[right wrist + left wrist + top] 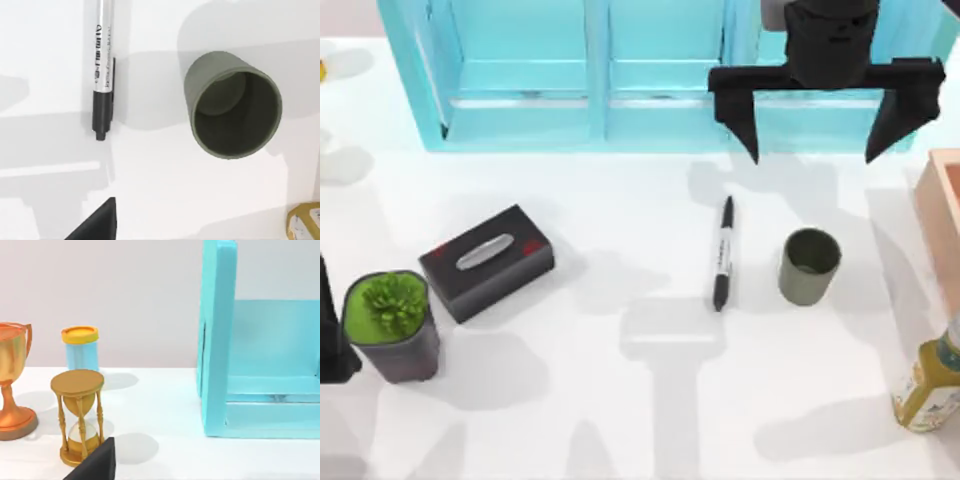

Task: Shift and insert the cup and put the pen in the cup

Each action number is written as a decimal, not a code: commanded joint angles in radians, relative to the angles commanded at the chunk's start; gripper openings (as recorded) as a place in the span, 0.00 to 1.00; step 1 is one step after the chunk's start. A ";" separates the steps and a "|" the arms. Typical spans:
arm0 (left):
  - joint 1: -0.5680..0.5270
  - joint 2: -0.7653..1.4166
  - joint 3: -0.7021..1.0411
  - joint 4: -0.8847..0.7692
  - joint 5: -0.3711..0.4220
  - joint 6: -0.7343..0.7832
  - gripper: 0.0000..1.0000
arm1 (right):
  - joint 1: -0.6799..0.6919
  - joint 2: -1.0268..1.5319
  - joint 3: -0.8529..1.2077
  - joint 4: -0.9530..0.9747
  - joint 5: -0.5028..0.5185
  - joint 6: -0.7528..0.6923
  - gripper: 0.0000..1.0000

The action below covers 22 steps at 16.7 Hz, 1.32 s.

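While the left arm sits parked at the table's left edge beside the plant (388, 310), the right gripper (812, 135) hangs high in front of the blue shelf (600, 75), fingers spread wide, holding nothing. Cup (809, 265) stands upright on the table (620, 400) below the gripper, just nearer the camera. Pen (722, 253) lies flat left of the cup, apart from it, near the left fingertip (750, 140).

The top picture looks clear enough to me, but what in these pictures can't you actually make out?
- Left claw: cut off by the top view's left edge, so its fingers are unreadable.
- Bottle: cut off by the right edge.
- Pen: its far end runs past the right wrist view's edge.
- Trophy: cut by the left wrist view's edge.
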<state>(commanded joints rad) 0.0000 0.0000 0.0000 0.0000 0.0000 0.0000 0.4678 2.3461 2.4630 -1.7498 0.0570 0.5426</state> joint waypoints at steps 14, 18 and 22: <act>0.000 0.000 0.000 0.000 0.000 0.000 1.00 | 0.140 0.515 0.582 -0.051 0.075 0.251 1.00; 0.000 0.000 0.000 0.000 0.000 0.000 1.00 | 0.138 0.527 0.513 -0.049 0.081 0.248 1.00; 0.000 0.000 0.000 0.000 0.000 0.000 1.00 | 0.135 0.498 0.402 0.013 0.084 0.245 1.00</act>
<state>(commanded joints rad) 0.0000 0.0000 0.0000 0.0000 0.0000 0.0000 0.6026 2.8442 2.8653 -1.7366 0.1414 0.7880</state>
